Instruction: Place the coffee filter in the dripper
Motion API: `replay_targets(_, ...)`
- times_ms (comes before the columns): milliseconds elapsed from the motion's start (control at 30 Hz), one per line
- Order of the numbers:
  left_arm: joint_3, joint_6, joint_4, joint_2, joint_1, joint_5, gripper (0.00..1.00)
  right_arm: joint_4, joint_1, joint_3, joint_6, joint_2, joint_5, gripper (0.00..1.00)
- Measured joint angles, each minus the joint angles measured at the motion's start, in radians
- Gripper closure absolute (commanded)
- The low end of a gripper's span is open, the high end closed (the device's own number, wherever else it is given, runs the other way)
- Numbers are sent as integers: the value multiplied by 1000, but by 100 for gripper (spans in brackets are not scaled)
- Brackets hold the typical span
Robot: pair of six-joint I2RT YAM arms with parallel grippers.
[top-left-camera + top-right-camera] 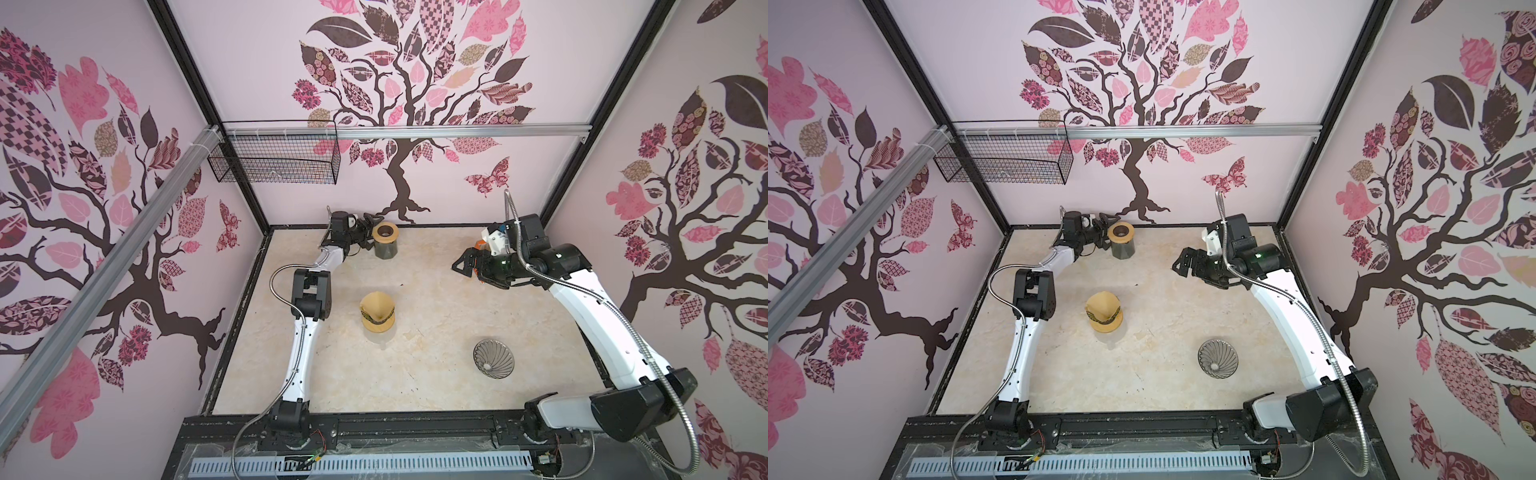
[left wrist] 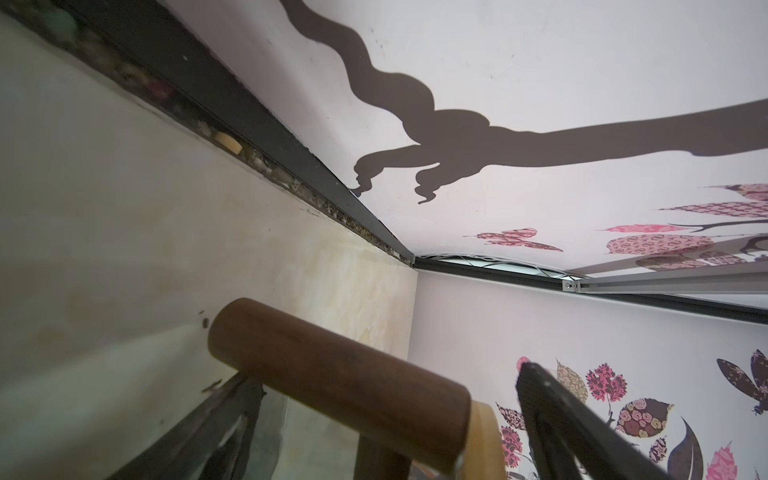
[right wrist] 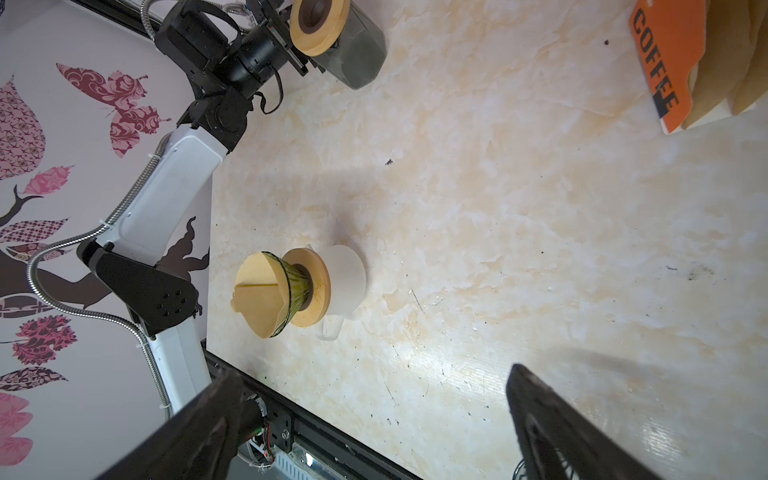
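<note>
A tan paper coffee filter (image 1: 373, 302) (image 1: 1101, 306) (image 3: 257, 297) sits in the green ribbed dripper (image 1: 377, 320) (image 3: 297, 293). The dripper rests on a wooden collar over a frosted carafe (image 3: 347, 278), left of the table's middle. My left gripper (image 1: 366, 232) (image 1: 1102, 232) (image 2: 386, 374) is at the back, open. Its fingers stand on either side of the wooden handle (image 2: 332, 365) of a dark jar with a wooden lid (image 1: 385, 240). My right gripper (image 1: 466, 262) (image 1: 1183, 262) (image 3: 374, 372) hangs open and empty above the table at the back right, well away from the dripper.
A grey spiralled cone (image 1: 493, 358) (image 1: 1218, 358) stands at the front right. An orange pack marked COFFEE (image 3: 660, 70) with several paper filters lies at the back right, beside my right wrist. A wire basket (image 1: 274, 156) hangs on the back wall.
</note>
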Motion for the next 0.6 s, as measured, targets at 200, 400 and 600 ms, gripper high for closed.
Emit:
replay_targets(200,-2,-6,14,0,-29,16,2,2,0,-19,0,0,-6,0)
replay_targets(400,-26,-19,55,-2,-64,42,2,3,0,-31,-1,-3,-12,0)
replay_targets(600,-97,-24,75,-31,-92,75,2,7,0,-51,0,-6,-17,0)
